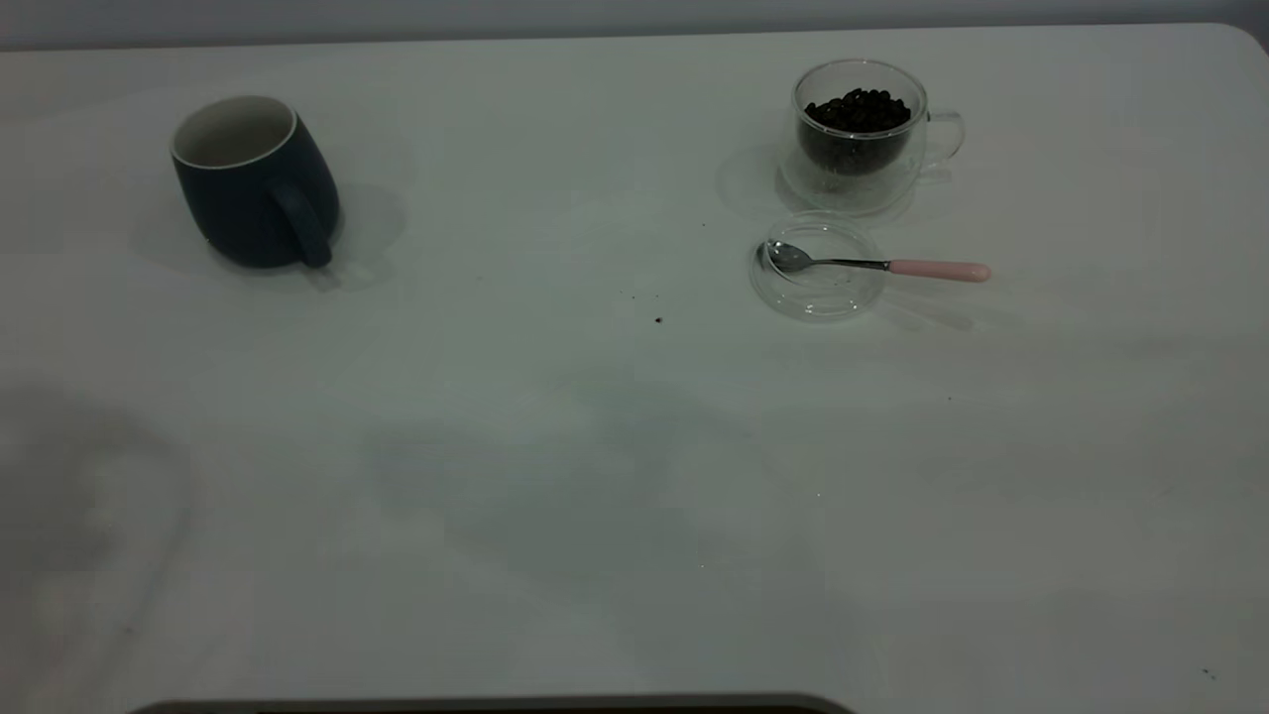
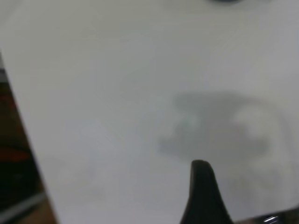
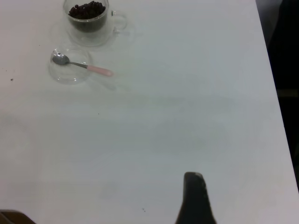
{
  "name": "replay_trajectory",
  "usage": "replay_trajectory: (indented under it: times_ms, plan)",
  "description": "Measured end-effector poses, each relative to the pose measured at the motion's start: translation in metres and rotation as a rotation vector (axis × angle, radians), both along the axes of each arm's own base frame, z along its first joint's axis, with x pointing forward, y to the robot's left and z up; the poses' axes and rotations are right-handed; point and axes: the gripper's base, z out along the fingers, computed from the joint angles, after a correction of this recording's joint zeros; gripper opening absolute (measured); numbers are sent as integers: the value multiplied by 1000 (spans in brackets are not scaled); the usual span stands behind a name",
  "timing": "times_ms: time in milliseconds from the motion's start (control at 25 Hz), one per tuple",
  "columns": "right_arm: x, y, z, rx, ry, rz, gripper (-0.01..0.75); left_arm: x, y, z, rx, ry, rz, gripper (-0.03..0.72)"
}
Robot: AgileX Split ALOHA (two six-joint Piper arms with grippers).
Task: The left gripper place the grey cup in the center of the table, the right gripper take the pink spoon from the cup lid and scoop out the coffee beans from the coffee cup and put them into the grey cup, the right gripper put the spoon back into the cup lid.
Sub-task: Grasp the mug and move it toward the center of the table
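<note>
Exterior view: the grey cup [image 1: 255, 181] stands at ten o'clock on the table [image 1: 555, 476], untouched. A pinch on its curved wall could slip or tip it — the handle looks safer. Both grippers are open; nothing held.

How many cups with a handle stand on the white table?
2: the dark blue-grey ceramic mug at the far left, and the clear glass cup of coffee beans at the far right, behind the glass lid.
</note>
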Motion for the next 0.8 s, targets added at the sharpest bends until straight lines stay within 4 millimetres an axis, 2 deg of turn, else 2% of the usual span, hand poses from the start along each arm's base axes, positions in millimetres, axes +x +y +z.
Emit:
replay_trajectory:
  times_ms: [200, 480, 640, 800]
  plan:
    - [0, 0, 0, 0, 0, 0, 587, 60, 5, -37, 156, 94, -138, 567]
    - [0, 0, 0, 0, 0, 0, 587, 133, 4, -92, 256, 208, -310, 567]
    - [0, 0, 0, 0, 0, 0, 587, 162, 2, -128, 286, 253, -433, 567]
    - [0, 0, 0, 0, 0, 0, 587, 181, 0, -164, 317, 298, -572, 567]
